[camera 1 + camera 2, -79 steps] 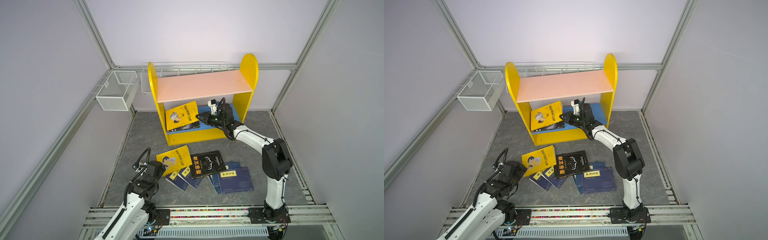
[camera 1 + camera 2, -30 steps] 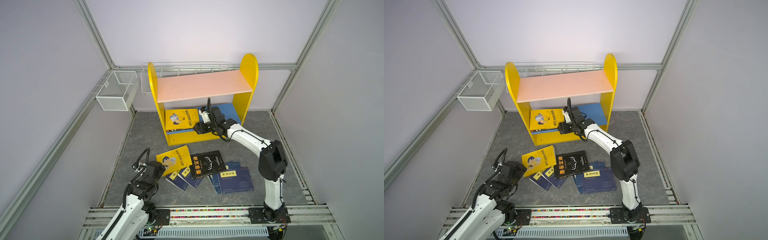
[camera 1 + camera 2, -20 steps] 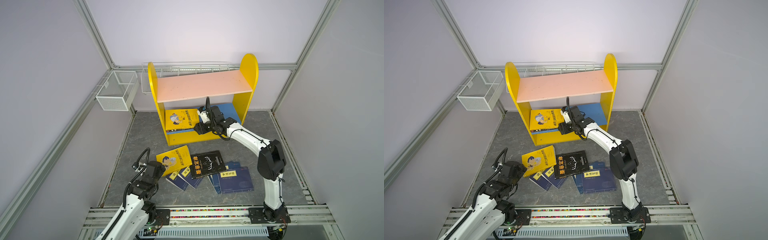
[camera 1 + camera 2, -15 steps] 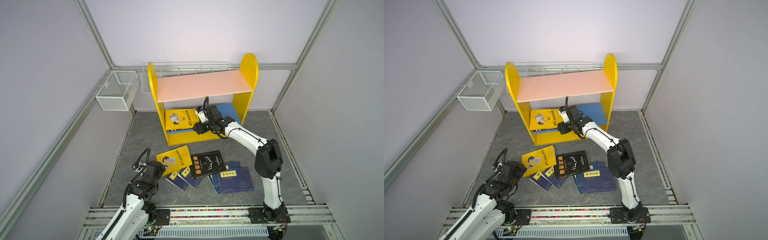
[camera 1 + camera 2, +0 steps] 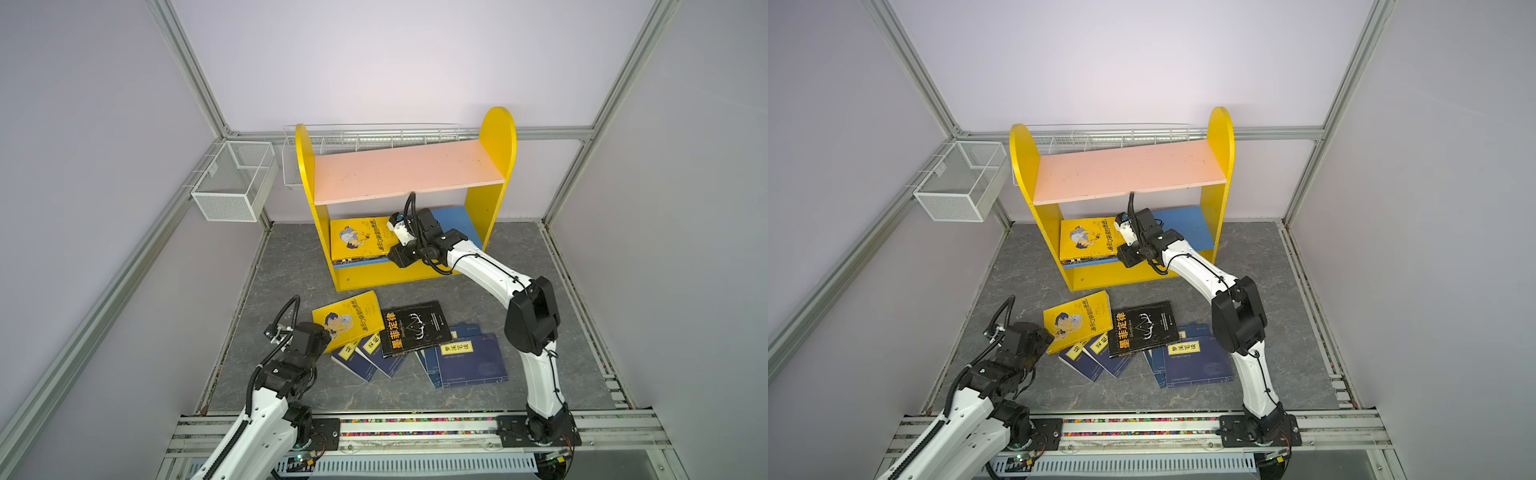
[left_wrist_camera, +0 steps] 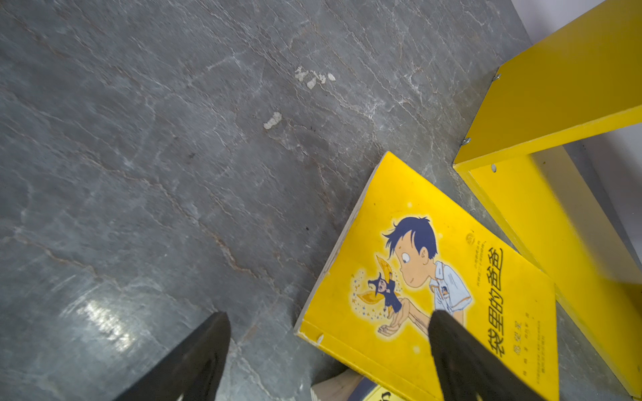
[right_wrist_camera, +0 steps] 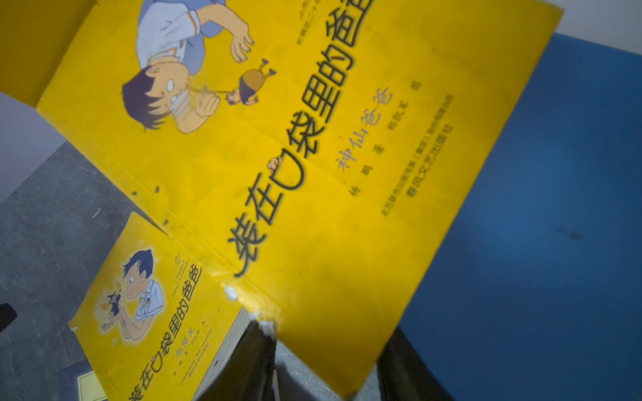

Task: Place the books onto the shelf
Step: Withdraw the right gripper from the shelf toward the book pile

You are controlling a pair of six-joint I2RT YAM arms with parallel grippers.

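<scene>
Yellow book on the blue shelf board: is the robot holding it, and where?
Cannot tell: the right gripper has its jaws at one corner of that yellow book, but no firm pinch shows. The left gripper is open and empty.

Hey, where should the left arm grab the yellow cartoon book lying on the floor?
Its near corner, from the bare floor side: the yellow cartoon book rests there on a navy book, seemingly leaving a gap for one of the left gripper's open fingers.
</scene>
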